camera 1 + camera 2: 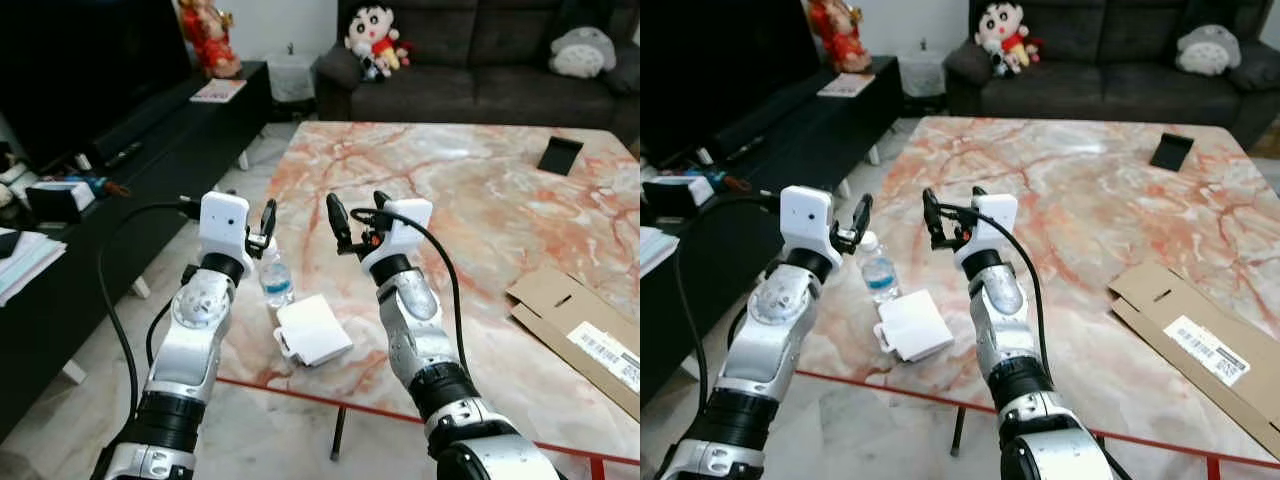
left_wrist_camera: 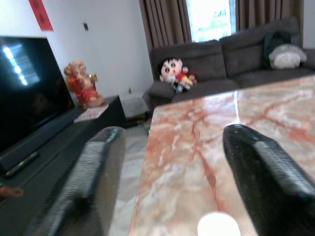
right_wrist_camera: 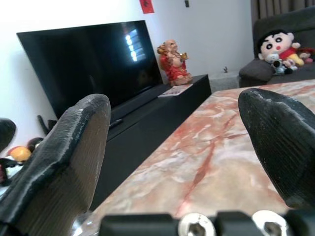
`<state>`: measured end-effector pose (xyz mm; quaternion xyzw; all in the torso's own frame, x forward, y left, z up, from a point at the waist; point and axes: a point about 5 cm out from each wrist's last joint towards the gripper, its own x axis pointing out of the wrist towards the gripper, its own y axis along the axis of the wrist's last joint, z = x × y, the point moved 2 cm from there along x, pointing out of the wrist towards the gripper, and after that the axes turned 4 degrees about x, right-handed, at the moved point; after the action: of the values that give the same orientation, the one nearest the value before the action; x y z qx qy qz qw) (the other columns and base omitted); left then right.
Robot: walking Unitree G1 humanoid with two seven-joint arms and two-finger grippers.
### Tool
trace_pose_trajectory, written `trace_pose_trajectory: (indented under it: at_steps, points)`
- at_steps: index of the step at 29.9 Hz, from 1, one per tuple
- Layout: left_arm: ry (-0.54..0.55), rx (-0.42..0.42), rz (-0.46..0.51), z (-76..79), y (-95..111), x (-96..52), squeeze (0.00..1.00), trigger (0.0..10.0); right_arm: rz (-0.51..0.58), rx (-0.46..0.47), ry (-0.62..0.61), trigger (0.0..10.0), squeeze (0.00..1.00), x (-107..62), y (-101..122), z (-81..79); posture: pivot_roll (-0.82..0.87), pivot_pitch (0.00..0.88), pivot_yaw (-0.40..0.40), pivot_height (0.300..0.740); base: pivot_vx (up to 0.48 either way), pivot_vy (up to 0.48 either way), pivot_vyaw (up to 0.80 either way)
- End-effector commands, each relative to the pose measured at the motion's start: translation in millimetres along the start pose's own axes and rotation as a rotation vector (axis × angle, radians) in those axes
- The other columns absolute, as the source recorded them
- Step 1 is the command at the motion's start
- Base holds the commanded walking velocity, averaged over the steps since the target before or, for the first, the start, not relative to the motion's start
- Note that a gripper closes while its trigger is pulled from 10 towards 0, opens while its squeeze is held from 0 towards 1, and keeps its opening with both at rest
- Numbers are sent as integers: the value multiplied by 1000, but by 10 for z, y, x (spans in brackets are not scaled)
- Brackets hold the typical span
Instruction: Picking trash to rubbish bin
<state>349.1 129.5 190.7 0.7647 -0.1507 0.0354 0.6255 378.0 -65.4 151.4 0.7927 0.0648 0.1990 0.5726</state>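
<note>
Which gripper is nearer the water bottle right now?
Left. The left gripper hovers just above the water bottle, fingers open. The right gripper is off to the bottle's right, over the marble table.

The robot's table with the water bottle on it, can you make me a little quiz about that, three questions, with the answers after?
1. True or false: the left claw is shut on the water bottle.
2. What lies right beside the bottle, near the table's front edge? A) a white flat box B) a red cup C) a banana
3. Fill in: the flattened ______ lies at the table's right edge.

Key
1. False. Both claws are open and hold nothing; the right claw is raised over the table too.
2. A, the white box.
3. Cardboard.
</note>
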Motion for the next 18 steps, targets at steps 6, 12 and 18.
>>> trace_pose_trajectory:
  at_steps: [6, 12, 18]
  points:
    - [-49, 3, -52, 13, -18, 71, 1000, 10000, 5, 2, 22, 10000, 0, 33, 26, -52, 102, 0, 58, 740, 0, 0, 0]
    - [-54, 13, -108, 2, -138, 152, 0, 10000, 3, 3, 23, 10000, 0, 28, 20, -58, 100, 0, 56, 740, 0, 0, 0]
    - [-20, 9, -148, -86, -187, 277, 0, 10000, 0, 2, 25, 10000, 0, 12, 9, -54, 96, 0, 55, 740, 0, 0, 0]
